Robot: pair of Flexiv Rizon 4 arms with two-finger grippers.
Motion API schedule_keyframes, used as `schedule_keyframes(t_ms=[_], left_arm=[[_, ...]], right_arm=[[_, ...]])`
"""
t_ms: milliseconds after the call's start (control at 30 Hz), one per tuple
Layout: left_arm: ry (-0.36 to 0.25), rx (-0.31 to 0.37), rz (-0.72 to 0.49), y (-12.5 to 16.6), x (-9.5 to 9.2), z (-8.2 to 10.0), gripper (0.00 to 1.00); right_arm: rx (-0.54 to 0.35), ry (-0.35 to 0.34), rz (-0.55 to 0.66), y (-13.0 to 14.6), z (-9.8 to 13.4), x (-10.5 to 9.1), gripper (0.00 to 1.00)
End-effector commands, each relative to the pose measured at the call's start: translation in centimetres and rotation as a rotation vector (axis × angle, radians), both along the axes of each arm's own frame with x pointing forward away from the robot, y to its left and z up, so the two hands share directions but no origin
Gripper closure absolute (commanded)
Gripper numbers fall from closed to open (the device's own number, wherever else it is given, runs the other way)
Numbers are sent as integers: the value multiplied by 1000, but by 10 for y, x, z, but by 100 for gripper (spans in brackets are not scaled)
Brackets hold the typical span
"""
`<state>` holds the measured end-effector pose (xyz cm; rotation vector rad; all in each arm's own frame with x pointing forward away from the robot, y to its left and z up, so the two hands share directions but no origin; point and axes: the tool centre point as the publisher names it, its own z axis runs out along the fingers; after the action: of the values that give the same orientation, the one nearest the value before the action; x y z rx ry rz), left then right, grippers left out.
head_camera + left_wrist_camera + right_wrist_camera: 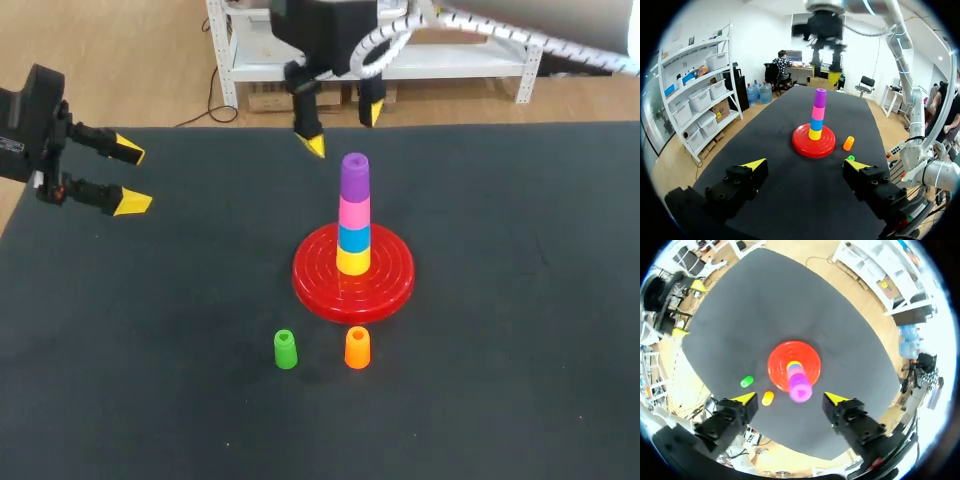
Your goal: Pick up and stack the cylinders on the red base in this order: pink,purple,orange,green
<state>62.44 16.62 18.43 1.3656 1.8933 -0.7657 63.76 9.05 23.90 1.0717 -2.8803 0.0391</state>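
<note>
A red base (pixel 385 290) near the table's middle carries a stack: yellow, blue, pink (pixel 353 212) and purple (pixel 354 175) on top. The orange cylinder (pixel 357 348) and green cylinder (pixel 285 349) stand on the mat just in front of the base. My right gripper (pixel 343 128) hangs open above and behind the stack. In its wrist view the purple cylinder (pixel 800 387) sits below the gap of the right gripper (pixel 789 398), touching neither finger. My left gripper (pixel 130 177) is open and holds nothing at the table's left edge, far from the stack (pixel 817 112).
The black mat (pixel 150 350) covers the whole table. Bare mat lies to the left, right and back of the base. The right arm's cable-wrapped wrist (pixel 380 40) reaches in over the far edge.
</note>
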Motion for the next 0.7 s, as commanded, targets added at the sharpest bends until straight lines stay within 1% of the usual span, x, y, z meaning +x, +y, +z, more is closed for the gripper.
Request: schedule_keyframes(t_ms=[33,133,233,300,367,467,567,600,700], left_arm=[[-3,-2,0,0,0,-1,0],[-3,-2,0,0,0,-1,0],[-3,-2,0,0,0,-1,0],[-3,-2,0,0,0,-1,0],[-3,-2,0,0,0,-1,0],[-3,-2,0,0,0,-1,0],[-3,-2,0,0,0,-1,0],[-3,-2,0,0,0,-1,0],[-3,-2,0,0,0,-1,0]], right_arm=[[88,-126,53,-12,15,-42,0],[105,-137,128,-12,11,-63,0],[113,-129,204,-16,-3,-85,0],[96,-137,259,-19,-14,-100,0],[92,-122,304,-24,-27,-113,0],[91,-84,392,-30,-47,-133,0],[96,-31,452,-33,-67,-149,0],[92,-17,465,-35,-73,-153,0],[117,56,429,-39,-91,-158,0]])
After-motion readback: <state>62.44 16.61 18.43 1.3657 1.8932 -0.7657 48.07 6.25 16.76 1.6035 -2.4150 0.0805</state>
